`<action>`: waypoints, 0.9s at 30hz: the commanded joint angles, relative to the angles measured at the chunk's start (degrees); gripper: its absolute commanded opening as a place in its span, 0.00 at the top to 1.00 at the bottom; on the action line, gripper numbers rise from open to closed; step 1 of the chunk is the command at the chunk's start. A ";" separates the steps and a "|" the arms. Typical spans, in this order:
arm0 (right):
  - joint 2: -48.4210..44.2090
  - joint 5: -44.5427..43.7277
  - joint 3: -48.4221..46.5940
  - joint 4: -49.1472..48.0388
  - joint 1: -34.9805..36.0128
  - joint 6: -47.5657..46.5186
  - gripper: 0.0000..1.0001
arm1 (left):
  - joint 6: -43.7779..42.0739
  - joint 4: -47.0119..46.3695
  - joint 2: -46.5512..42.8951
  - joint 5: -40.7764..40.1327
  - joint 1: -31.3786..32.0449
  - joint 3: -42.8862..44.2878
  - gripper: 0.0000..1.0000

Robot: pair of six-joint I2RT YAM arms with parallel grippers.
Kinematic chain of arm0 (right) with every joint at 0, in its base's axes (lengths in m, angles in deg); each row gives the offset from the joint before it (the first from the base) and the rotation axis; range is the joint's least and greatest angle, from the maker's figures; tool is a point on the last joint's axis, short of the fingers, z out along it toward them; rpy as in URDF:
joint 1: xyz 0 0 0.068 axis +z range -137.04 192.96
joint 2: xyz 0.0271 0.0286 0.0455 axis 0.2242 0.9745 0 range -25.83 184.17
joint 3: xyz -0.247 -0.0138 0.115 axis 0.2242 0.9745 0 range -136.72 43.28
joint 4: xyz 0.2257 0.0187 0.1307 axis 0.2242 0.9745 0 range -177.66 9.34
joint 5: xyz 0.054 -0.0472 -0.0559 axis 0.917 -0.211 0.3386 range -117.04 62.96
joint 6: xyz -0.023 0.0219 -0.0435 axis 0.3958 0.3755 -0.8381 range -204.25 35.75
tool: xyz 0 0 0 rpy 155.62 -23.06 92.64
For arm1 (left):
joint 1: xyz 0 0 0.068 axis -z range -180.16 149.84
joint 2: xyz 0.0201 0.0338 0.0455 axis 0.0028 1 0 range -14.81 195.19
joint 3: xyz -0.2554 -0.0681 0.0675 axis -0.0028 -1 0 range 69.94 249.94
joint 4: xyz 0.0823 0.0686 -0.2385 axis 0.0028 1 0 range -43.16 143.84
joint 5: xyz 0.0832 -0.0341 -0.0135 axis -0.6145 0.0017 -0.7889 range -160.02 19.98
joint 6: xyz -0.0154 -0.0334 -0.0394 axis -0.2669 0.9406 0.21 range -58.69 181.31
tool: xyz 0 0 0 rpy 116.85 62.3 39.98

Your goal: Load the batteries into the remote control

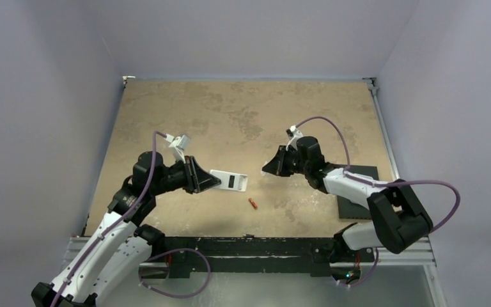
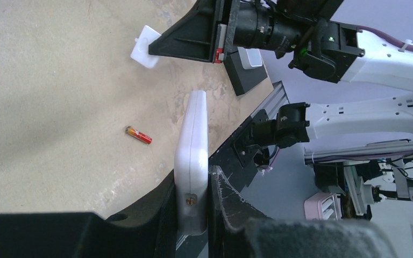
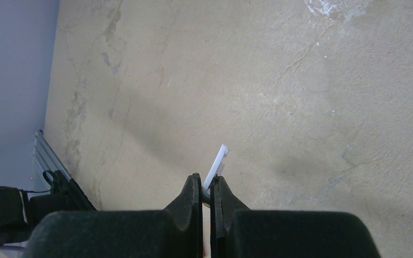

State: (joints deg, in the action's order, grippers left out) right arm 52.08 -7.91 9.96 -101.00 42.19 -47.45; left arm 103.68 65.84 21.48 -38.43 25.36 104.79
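Left end effector (image 2: 192, 200): fingers pressed onto one short end of the remote control (image 2: 191, 140); the remote is carried clear of the worktop (image 1: 243, 115), with its free end pointing toward the right arm
Remote face: from overhead a dark rectangular patch shows on the white side that is turned up; what the patch is cannot be made out
Battery (image 1: 253, 204): one red cylinder lying loose on the worktop; near the remote's free end, on the side toward the arm bases; touching neither end effector
Right end effector (image 3: 204, 185): fingers almost together, pinching a thin white plastic piece (image 3: 218, 160) by one edge; it faces the remote's free end with a gap between them
Hidden: the gripped end of the remote sits between the left fingers; the held edge of the white piece is lost between the right fingers
Cut off: a dark pad (image 1: 358, 195) beside the right arm is partly covered by that arm
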 commanded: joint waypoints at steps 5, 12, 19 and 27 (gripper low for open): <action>5.83 6.71 -3.15 -5.36 -2.63 -1.29 1.00 | -0.56 -1.85 -0.68 3.26 -0.21 -0.69 1.00; 9.15 8.31 -3.16 -7.58 -3.63 -1.04 1.00 | 0.06 -2.64 -0.97 4.07 -0.21 -1.65 1.00; 12.21 8.38 -3.25 -8.28 -4.65 -1.05 0.97 | 0.81 -3.52 -1.05 4.77 -0.21 -2.55 1.00; 14.52 9.83 -2.98 -9.24 -6.30 -1.24 0.83 | 1.52 -4.82 -0.71 5.40 -0.21 -3.69 1.00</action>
State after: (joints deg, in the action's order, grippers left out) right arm 66.07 0.20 8.45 -107.93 36.88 -47.63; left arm 104.20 64.40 21.05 -34.54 25.36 101.76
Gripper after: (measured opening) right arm 0.137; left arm 0.190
